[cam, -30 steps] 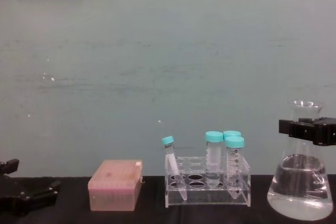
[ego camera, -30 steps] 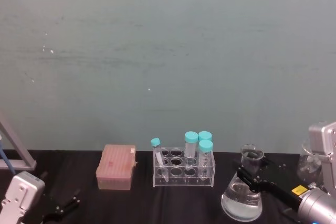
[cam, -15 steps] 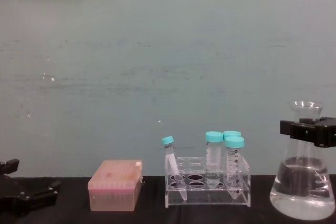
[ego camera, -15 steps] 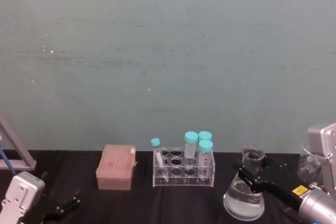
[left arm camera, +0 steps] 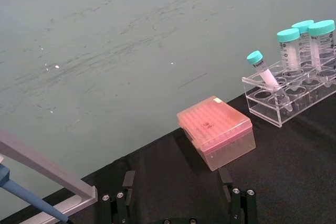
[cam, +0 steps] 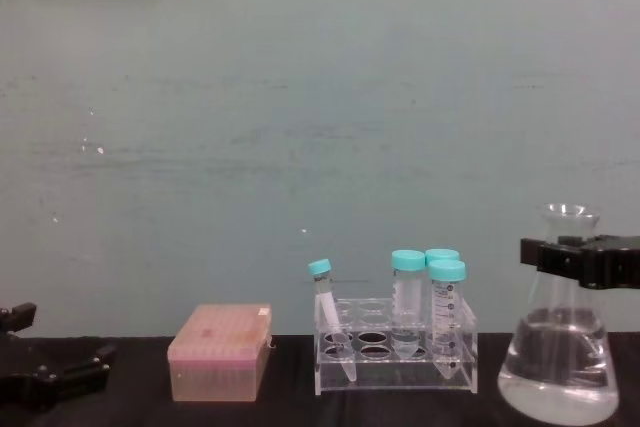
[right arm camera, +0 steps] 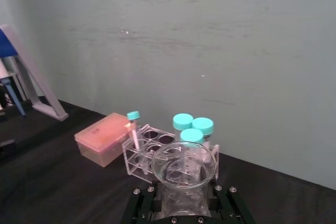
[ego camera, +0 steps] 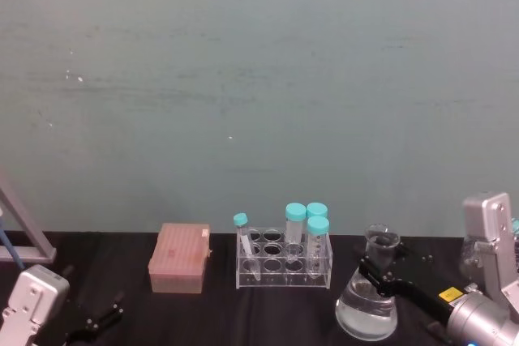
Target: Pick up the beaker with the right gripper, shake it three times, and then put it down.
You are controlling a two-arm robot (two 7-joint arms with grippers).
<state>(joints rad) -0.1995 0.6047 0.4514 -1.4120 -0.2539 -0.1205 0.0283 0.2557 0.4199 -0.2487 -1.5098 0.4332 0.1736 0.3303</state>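
Black tabletop [ego camera: 219, 318], teal wall [ego camera: 243, 79] behind beaker [ego camera: 366, 312]

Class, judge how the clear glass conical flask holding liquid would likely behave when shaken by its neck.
The clear glass conical flask is probably bottom-heavy: its clear liquid sits in the wide base. Smooth glass may slip where the black right gripper clamps the narrow neck. Liquid would likely slosh, tugging the grip.

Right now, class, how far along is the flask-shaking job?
Done: the right claw grips the flask by its neck. In hand: the flask, upright beside the tube rack. Left: setting it down and releasing; shakes can't be counted. The left claw sits open, far left.
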